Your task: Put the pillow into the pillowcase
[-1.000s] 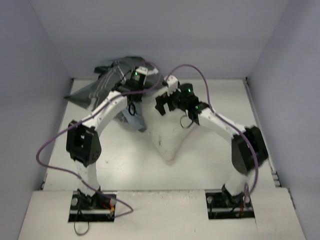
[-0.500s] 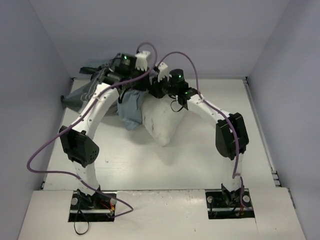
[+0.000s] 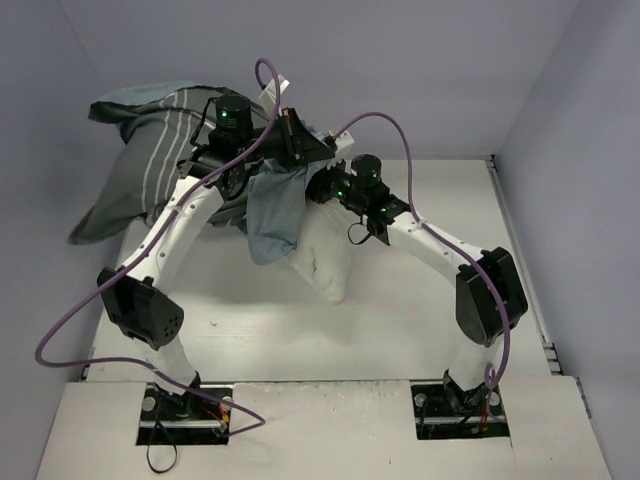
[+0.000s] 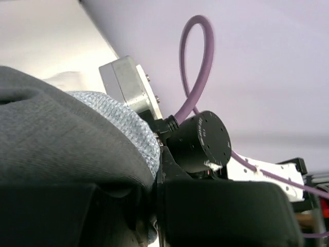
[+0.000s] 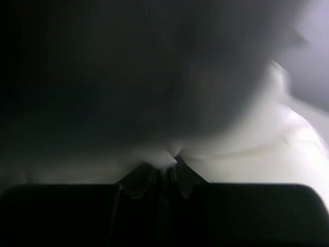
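While the pillow (image 3: 322, 262) hung near the middle of the bench's far edge, your right gripper (image 5: 167, 172) pinched its top. The pillowcase (image 3: 150, 160), clenched in your left gripper (image 3: 296, 148), billowed over the far-left corner, showing no open mouth. You risked shoving the pillow into bunched cloth, or either thin pinch slipping.

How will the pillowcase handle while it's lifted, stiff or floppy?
Probably very floppy: the pillowcase hangs in loose folds from the left gripper, sagging on both sides. Likely light, since one pinch lifts most of it. Its opening may not hold open unaided.
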`<state>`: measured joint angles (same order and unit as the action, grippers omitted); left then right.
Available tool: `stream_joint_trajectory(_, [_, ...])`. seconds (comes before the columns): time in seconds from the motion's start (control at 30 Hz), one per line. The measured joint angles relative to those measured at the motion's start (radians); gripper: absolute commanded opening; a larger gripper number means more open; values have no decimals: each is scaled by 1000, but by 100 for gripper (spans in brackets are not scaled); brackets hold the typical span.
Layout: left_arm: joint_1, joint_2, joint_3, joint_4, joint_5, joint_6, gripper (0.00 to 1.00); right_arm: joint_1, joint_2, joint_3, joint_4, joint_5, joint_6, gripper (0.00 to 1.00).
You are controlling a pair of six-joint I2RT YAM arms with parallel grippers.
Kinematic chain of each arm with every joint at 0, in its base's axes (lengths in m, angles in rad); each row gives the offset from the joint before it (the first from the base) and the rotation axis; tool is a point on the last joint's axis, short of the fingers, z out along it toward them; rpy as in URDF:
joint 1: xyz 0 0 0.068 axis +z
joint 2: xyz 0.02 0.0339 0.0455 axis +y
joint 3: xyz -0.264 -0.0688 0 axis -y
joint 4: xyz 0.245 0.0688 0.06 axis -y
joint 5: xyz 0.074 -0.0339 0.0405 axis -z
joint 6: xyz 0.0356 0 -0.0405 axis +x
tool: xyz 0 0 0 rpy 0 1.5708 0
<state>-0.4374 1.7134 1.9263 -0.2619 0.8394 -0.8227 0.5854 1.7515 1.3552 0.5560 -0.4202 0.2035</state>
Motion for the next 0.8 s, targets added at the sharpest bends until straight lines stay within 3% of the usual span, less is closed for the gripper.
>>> stream_joint_trajectory(0.13, [0,18,-64,24,3,-33,0,-3,8,-46,-12,55,27,0])
stream_joint_trajectory(0.27, [-20,-32,-95,-119,-84,113,0,1,-11,-95,-43,80,-2,0])
stream_joint_trajectory(0.43, [-63,-197,-334,-232,-249,241,2,4,-126,-299,-81,126,3,0])
stream_joint_trajectory(0.47, [-71,-216,-375,-241,-283,255,23,5,-138,-325,-92,135,3,0])
stream_joint_trajectory(0.53, [-83,-231,-433,-250,-360,291,40,5,-138,-352,-94,149,3,0])
stream_joint_trajectory(0.57, [-87,-234,-453,-252,-397,307,57,3,-130,-354,-88,152,3,0])
stream_joint_trajectory(0.63, [-96,-255,-505,-245,-499,339,77,-6,-110,-353,-63,150,5,0])
stream_joint_trajectory(0.8, [-98,-378,-555,-293,-698,382,77,-42,-78,-334,-44,122,10,0])
